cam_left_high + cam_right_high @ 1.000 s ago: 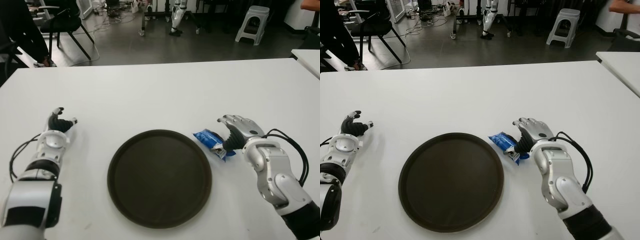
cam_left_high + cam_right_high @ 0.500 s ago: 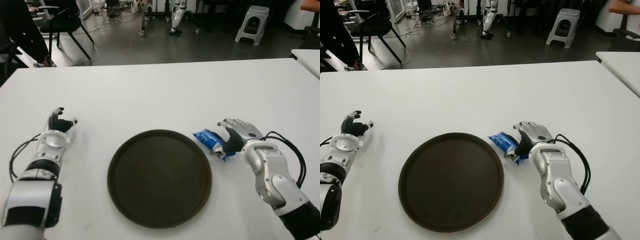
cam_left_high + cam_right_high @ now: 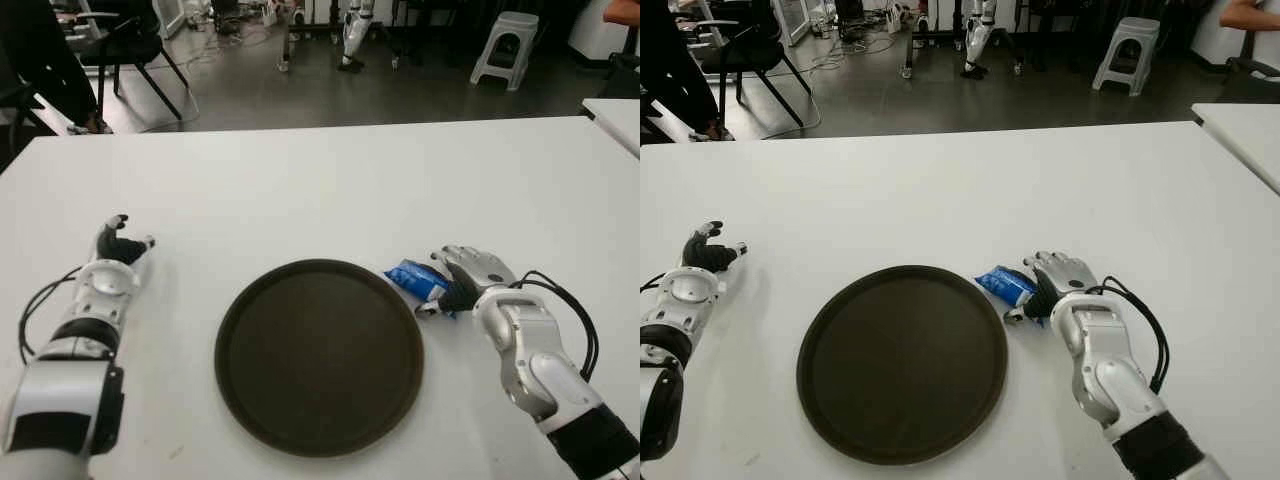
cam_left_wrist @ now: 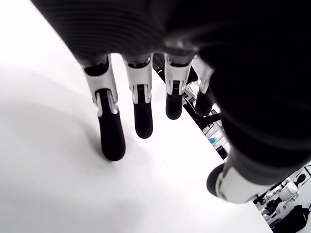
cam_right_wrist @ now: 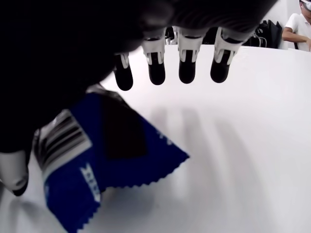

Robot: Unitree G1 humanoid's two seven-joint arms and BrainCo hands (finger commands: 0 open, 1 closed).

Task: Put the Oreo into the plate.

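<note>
White table [image 3: 330, 190] w/ a dark round plate [image 3: 320, 355] at centre-front. The Oreo [image 3: 418, 281], a blue pack, lies flat on the table just off the plate's rim at approx 2 o'clock from plate centre, not on the plate. One crimped end of the pack points toward the rim; can't tell if it touches the rim.

Right hand [image 3: 470, 275] is at the pack's 3 o'clock side, palm down, low over the table. In the right wrist view the fingers [image 5: 187, 68] are stretched out straight and side by side, above bare table beyond the pack, holding nothing; the thumb [image 5: 14, 172] sits at the pack's near edge. The Oreo [image 5: 92, 160] shows under the palm w/ its barcode end toward the thumb and the zigzag edge away from the fingers. No pinch on it: hand is spread over and beside the pack. Whether palm presses on it, can't tell.

Left hand [image 3: 112, 258] is idle at the plate's 9–10 o'clock, well apart from it, near the table's left edge. Left wrist view: fingers [image 4: 111, 141] hang loose and slightly bent, tips at or just above the table, nothing between them.

Beyond the table at 12 o'clock: grey floor, a chair [image 3: 120, 50] at far left, a white stool [image 3: 505, 45] at far right.
</note>
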